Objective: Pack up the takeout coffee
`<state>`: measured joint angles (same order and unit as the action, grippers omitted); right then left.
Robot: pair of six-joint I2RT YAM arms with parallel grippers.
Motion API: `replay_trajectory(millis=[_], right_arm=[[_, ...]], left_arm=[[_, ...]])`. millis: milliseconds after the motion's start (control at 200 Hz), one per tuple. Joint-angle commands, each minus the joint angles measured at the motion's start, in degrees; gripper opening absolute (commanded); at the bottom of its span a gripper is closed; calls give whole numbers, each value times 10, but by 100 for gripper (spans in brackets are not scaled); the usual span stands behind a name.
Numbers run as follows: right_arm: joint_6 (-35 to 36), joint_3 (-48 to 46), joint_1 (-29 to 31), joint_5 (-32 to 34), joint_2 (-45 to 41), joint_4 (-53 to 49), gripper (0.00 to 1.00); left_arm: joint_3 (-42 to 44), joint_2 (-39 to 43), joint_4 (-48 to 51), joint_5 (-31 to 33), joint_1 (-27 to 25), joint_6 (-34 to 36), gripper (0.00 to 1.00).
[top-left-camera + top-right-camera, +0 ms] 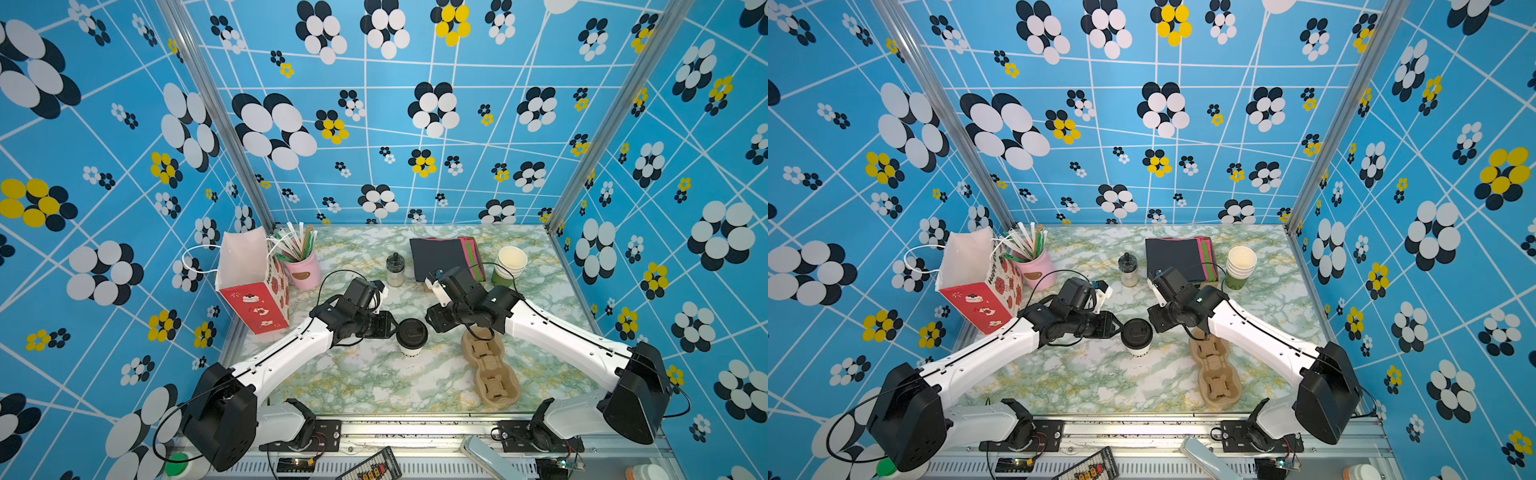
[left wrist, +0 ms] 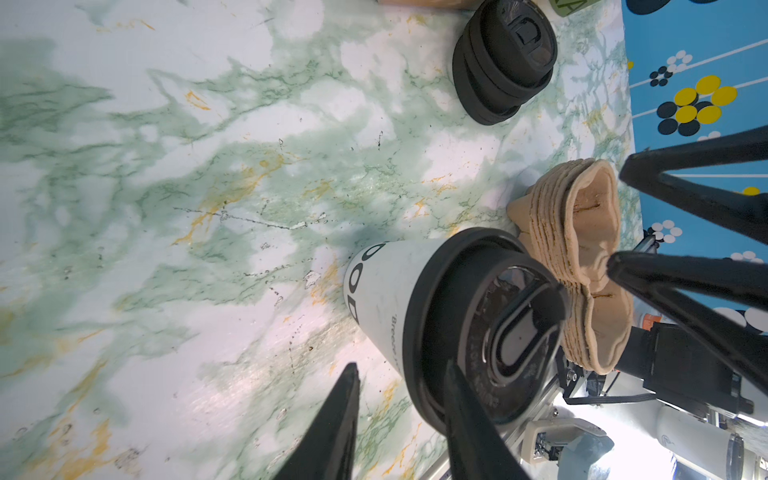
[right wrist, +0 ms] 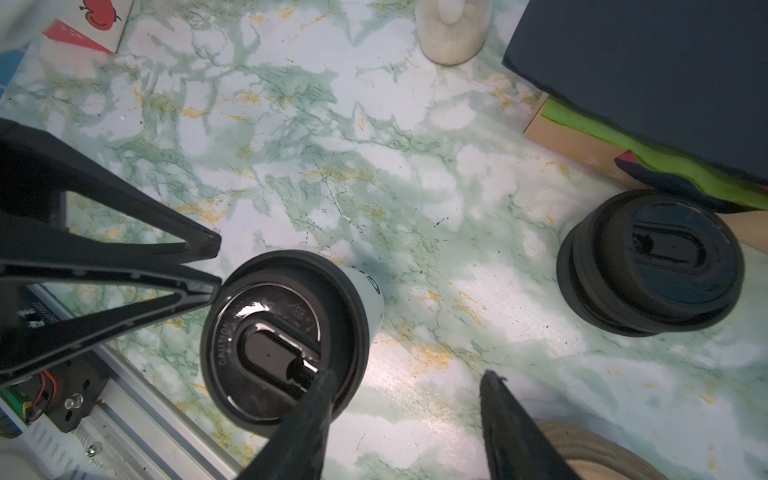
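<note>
In both top views the takeout coffee point(image 1: 411, 334) stands upright near the middle of the green-veined marble table point(image 1: 374, 386). The left gripper point(image 1: 390, 328) is just beside its left flank and the right gripper point(image 1: 430, 323) just off its far-right side. From above I cannot tell how wide either one stands. A stack of moulded pulp carriers point(image 1: 490, 365) lies to the right of the cup, and a red-and-white paper bag point(image 1: 249, 286) stands at the far left.

The left wrist view shows the left gripper point(image 2: 402, 368) with its tapered black fingers parted. One crosses in front of the lid's rim, the other hangs over bare table, and nothing is clamped. The cup wall is matte white paper with black lettering. This view also shows a squat stack of black lids point(image 2: 503, 62), which the top views do not show.

In the right wrist view the right gripper point(image 3: 409, 374) is likewise spread, with one finger overlapping the lid's edge and the other clear of it. The glossy lid reads CAUTION around an oval sip recess. One left fingertip sits right at the rim, though I cannot tell whether it touches.
</note>
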<state>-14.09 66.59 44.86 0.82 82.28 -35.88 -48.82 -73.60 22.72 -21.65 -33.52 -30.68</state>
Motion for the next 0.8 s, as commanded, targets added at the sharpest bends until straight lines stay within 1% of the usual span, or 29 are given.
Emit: replay_trajectory(millis=[0, 135, 225, 235, 250, 335, 495, 625, 715, 750, 795], right_arm=[[13, -1, -1, -11, -12, -18, 60], [28, -1, -1, -33, -20, -14, 65], [42, 0, -1, -51, -27, -10, 72], [45, 1, -1, -53, -27, -10, 73], [48, 1, 0, -58, -28, -9, 74], [67, 6, 4, -77, -27, -12, 82], [92, 29, 30, -68, -2, -37, 92], [108, 54, 60, -35, 28, -55, 96], [112, 70, 73, -19, 48, -62, 98], [112, 75, 76, -14, 55, -64, 99], [114, 82, 79, -9, 67, -68, 99]], left_arm=[[-19, -1, 5, -9, -4, -2, 38], [-20, 14, 12, -5, -3, 1, 41], [-21, 30, 24, 7, 0, 7, 42], [-21, 32, 25, 9, 0, 8, 46], [-21, 36, 28, 11, 1, 10, 48], [-18, 58, 39, 25, 8, 21, 57], [-2, 105, 62, 32, 49, 37, 68], [15, 141, 77, 32, 87, 45, 77], [25, 161, 85, 36, 101, 52, 84], [29, 166, 86, 37, 105, 52, 92], [35, 172, 85, 37, 108, 52, 95]])
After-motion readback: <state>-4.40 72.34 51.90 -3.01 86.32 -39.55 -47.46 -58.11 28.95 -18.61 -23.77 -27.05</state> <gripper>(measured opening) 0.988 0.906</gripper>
